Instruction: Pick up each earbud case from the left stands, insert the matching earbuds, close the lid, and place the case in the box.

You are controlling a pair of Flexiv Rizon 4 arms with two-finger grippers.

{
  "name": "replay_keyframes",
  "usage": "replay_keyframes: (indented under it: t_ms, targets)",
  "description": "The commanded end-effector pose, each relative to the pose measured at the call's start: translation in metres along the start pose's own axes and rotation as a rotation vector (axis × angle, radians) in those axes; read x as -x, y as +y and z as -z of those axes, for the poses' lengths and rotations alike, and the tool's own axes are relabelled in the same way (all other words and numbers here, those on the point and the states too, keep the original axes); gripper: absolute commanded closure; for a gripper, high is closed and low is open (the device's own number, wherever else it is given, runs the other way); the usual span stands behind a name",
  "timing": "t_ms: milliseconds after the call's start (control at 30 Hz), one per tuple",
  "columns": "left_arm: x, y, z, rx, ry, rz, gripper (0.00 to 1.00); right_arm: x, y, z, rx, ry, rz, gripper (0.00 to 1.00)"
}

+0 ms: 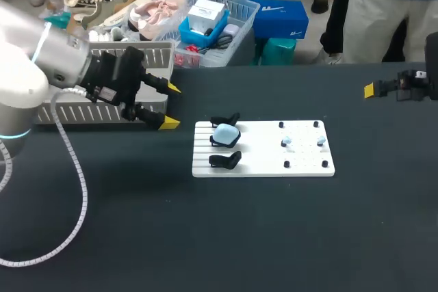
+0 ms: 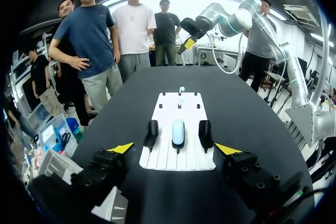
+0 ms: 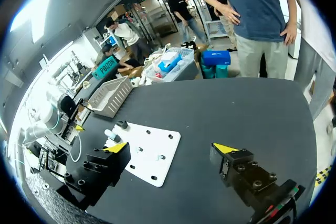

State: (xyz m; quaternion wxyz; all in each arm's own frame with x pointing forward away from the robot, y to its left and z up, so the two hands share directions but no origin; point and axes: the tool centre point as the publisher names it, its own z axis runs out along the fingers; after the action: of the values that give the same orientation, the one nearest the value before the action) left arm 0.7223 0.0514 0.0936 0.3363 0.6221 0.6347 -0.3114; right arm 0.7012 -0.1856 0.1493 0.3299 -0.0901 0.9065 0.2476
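On the black table [image 1: 274,237], near its middle, lies a white board [image 1: 263,169]. Its left part is ribbed and carries three black stands in a row. The near stand [image 1: 226,161] and the far one [image 1: 224,120] hold nothing. The middle one holds a pale blue case [image 1: 225,134], which lies on its side.

On the board's right part, among small black pegs [image 1: 287,165], sit two tiny pale blue pieces [image 1: 287,143]. They are probably the earbuds, though they are too small to make out.

The left gripper [image 1: 169,106] hangs just left of the board, above the table, and points toward the stands. Its fingers are spread wide, with nothing between them and nothing touching them. In the left wrist view the case stands straight ahead of it, in line with the gap between the yellow tips.

Behind that gripper, at the table's far left, is a grey slotted box [image 1: 68,113].

The right gripper [image 3: 170,148] is well apart from the board, at the table's right edge. Its fingers are also spread wide, and it holds nothing.
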Motion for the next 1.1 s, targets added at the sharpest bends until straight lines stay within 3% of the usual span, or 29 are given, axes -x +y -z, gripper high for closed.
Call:
replay_keyframes:
  t_ms: [33, 233, 333, 433, 500, 700, 833, 900, 933, 967, 1033, 1100]
  targets:
    - [0.000, 0.009, -0.017, 0.003, -0.005, 0.001, 0.02, 0.000, 0.000, 0.000, -0.001, 0.000, 0.000, 0.00]
    - [-0.002, 0.011, -0.033, 0.017, -0.014, 0.007, 0.17, 0.000, 0.000, 0.000, -0.001, 0.000, 0.000, 0.00]
    - [-0.005, 0.010, -0.041, 0.029, -0.016, 0.014, 0.43, 0.000, 0.000, 0.000, -0.001, 0.000, 0.000, 0.00]
    - [-0.007, 0.007, -0.046, 0.026, -0.024, 0.021, 0.37, 0.000, 0.000, 0.000, -0.001, 0.000, 0.000, 0.00]
    - [-0.007, 0.005, -0.048, 0.019, -0.030, 0.033, 0.27, 0.000, 0.000, 0.000, -0.001, 0.000, 0.000, 0.00]
    - [-0.006, -0.005, -0.052, 0.000, -0.057, 0.034, 0.16, 0.000, 0.000, 0.000, -0.001, 0.000, 0.000, 0.00]
    - [-0.010, -0.012, -0.060, -0.004, -0.061, 0.040, 0.18, 0.000, 0.000, 0.000, -0.001, 0.000, 0.000, 0.00]
    - [-0.012, -0.014, -0.065, 0.057, -0.106, 0.016, 0.26, 0.000, 0.000, 0.000, -0.001, 0.000, 0.000, 0.00]
    - [-0.013, -0.015, -0.068, 0.069, -0.114, 0.003, 0.33, 0.000, 0.000, 0.000, -0.001, 0.000, 0.000, 0.00]
    - [-0.013, -0.016, -0.070, 0.059, -0.111, 0.029, 0.33, 0.000, 0.000, 0.000, -0.001, 0.000, 0.000, 0.00]
    - [-0.015, -0.016, -0.075, 0.063, -0.108, 0.031, 0.13, 0.000, 0.000, 0.000, -0.001, 0.000, 0.000, 0.00]
    - [-0.015, -0.014, -0.079, 0.065, -0.107, 0.045, 0.09, 0.000, 0.000, 0.000, -0.001, 0.000, 0.000, 0.00]
